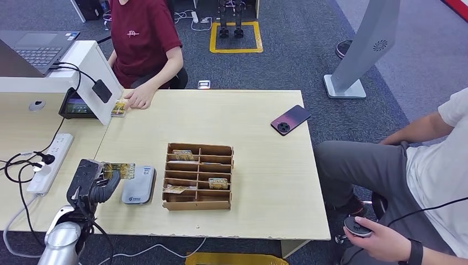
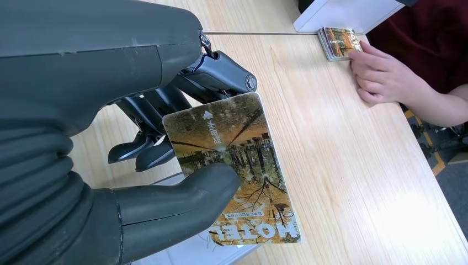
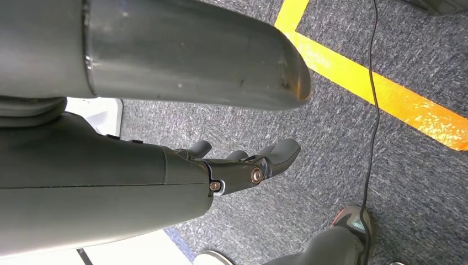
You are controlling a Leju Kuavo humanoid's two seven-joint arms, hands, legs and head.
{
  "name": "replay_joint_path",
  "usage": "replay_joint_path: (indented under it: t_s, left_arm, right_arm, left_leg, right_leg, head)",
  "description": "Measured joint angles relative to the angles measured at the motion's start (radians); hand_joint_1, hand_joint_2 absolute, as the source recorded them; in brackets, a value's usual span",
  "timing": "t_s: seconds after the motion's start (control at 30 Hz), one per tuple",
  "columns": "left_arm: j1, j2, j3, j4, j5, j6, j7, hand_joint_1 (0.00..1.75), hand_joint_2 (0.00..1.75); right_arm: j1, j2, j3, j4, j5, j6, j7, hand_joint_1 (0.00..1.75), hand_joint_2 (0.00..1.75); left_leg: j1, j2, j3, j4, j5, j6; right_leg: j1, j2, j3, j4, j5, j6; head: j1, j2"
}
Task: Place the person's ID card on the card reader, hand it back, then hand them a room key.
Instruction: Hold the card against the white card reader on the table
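My left hand (image 1: 96,182) pinches a hotel room key card (image 2: 234,168) between thumb and fingers (image 2: 146,149), holding it just above the grey card reader (image 1: 138,185), which lies on the wooden table (image 1: 259,154) just left of the cardboard card organizer (image 1: 198,176). The card shows a tree picture and the word HOTEL. Far from the reader, at the table's far left corner, a person's hand (image 1: 141,98) rests beside a small stack of cards (image 1: 119,107) next to a white counter panel (image 1: 91,77). A dark phone (image 1: 291,119) lies well to the right of the organizer. My right hand (image 3: 243,165) hangs over grey carpet (image 3: 342,138), fingers loosely apart and holding nothing.
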Motion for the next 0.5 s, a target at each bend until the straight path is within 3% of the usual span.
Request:
replay_joint_path:
  t_s: [0.5]
  left_arm:
    - [-0.037, -0.034, -0.014, 0.014, -0.038, 0.021, 0.027, 1.75, 1.75]
  right_arm:
    - [-0.001, 0.001, 0.0, 0.0, 0.003, 0.001, 0.003, 0.0, 0.0]
  left_leg:
    - [0.0, 0.0, 0.0, 0.0, 0.0, 0.0]
  right_leg:
    - [0.0, 0.0, 0.0, 0.0, 0.0, 0.0]
  head:
    - [0.0, 0.0]
